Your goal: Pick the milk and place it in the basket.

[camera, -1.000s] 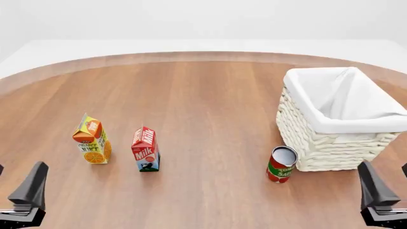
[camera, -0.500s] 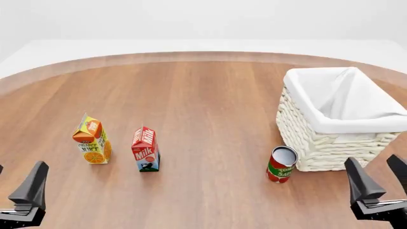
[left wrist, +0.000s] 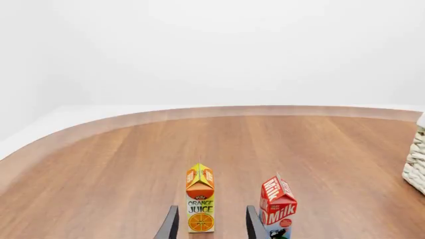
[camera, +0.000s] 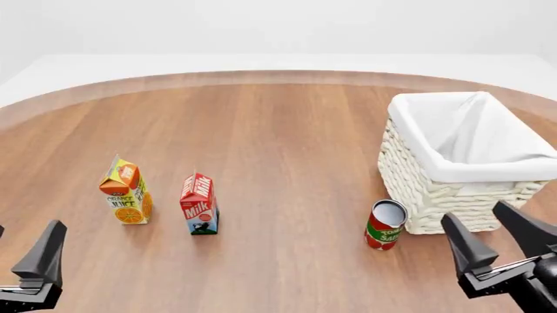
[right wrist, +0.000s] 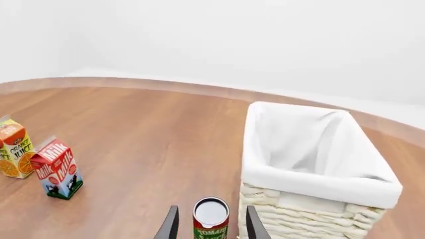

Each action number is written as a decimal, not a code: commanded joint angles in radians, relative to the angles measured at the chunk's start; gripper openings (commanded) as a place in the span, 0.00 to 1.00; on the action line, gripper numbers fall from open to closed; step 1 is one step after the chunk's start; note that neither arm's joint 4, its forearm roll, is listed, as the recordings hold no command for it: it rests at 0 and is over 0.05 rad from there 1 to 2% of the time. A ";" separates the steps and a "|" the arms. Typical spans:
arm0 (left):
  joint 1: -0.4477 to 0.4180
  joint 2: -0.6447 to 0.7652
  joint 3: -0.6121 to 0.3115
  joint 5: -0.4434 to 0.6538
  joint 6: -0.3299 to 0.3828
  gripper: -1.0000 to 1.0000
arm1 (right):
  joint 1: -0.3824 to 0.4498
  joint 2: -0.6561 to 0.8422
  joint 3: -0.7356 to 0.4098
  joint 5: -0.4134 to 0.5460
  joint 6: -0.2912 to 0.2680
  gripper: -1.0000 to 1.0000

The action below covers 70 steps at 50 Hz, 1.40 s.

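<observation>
- The milk point(camera: 199, 203) stands upright on the table point(camera: 278, 130), just beside the juice carton point(camera: 126, 191) and well apart from the basket point(camera: 461, 163), so we judge the step in hand is the approach to the carton.
- Our right gripper point(camera: 497, 238) sits low near the basket's near corner with its 2 fingers spread and nothing between them. It is well apart from the milk, with the tomato sauce can point(camera: 385, 224) between.
- Our left gripper point(left wrist: 210, 225) shows 2 parted fingertips in its wrist view, empty, lined up on the juice rather than the milk.
- Whichever arm we send, we should come in on the milk's free side, away from the juice, so the fingers do not knock the neighbour over.
- Reaching with the right, we should pass clear of the can, since a brush would likely roll or tip it.
- We would close on the carton's flat lower body, not the sloped gable, where a grip would likely slip.
- Lift straight up before swinging across, high enough to clear the basket's cloth rim point(right wrist: 312, 179).
</observation>
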 commanded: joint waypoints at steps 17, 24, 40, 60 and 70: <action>0.000 0.000 0.000 0.000 0.000 1.00 | 0.197 0.146 -0.095 -0.006 -0.049 1.00; 0.000 0.000 0.000 0.000 0.000 1.00 | 0.227 0.206 -0.137 -0.008 -0.061 1.00; 0.000 0.000 0.000 0.000 0.000 1.00 | 0.283 0.322 -0.265 0.041 -0.087 1.00; 0.000 0.000 0.000 0.000 0.000 1.00 | 0.353 0.548 -0.435 0.117 -0.067 1.00; 0.000 0.000 0.000 0.000 0.000 1.00 | 0.367 0.619 -0.541 0.203 -0.078 1.00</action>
